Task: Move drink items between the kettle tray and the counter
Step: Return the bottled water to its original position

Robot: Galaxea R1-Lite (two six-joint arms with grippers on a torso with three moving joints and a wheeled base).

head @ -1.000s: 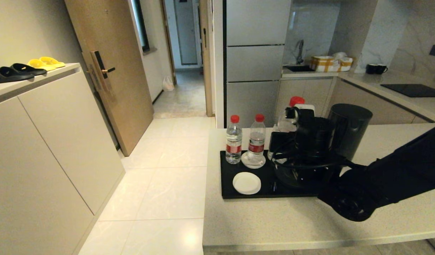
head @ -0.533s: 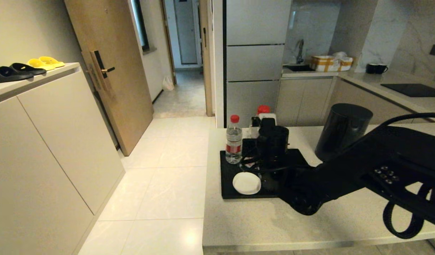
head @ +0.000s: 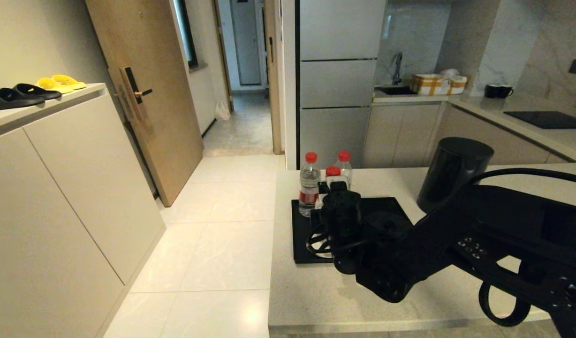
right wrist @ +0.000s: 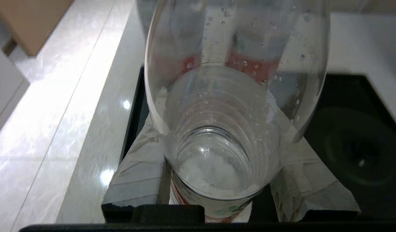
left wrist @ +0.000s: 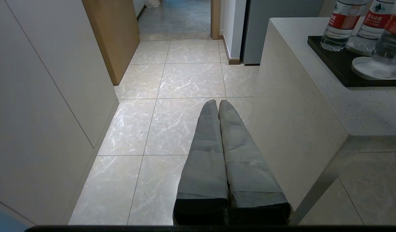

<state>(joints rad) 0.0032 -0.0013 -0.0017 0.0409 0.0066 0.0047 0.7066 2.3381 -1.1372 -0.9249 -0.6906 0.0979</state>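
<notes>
My right gripper (head: 332, 199) is shut on a clear water bottle with a red cap (head: 333, 172), its fingers on either side of the body (right wrist: 217, 129). It holds the bottle upright over the left part of the black kettle tray (head: 391, 206), over or on the front white saucer (left wrist: 375, 69); I cannot tell which. Two more red-capped bottles (head: 309, 190) (head: 344, 162) stand at the tray's far left. The round kettle base (right wrist: 356, 151) lies bare. The black kettle (head: 454, 173) stands on the counter (head: 316, 300), right of the tray. My left gripper (left wrist: 217, 102) hangs shut over the floor.
The counter's left edge (left wrist: 282, 54) drops to the tiled floor close beside the tray. My right arm (head: 480, 244) crosses the counter in front of the kettle and hides the tray's front. A second saucer (left wrist: 356, 48) sits under one standing bottle.
My right arm has swung left with the bottle, from beside the kettle to over the tray's left part, and lower. The kettle and the two standing bottles have not moved.
</notes>
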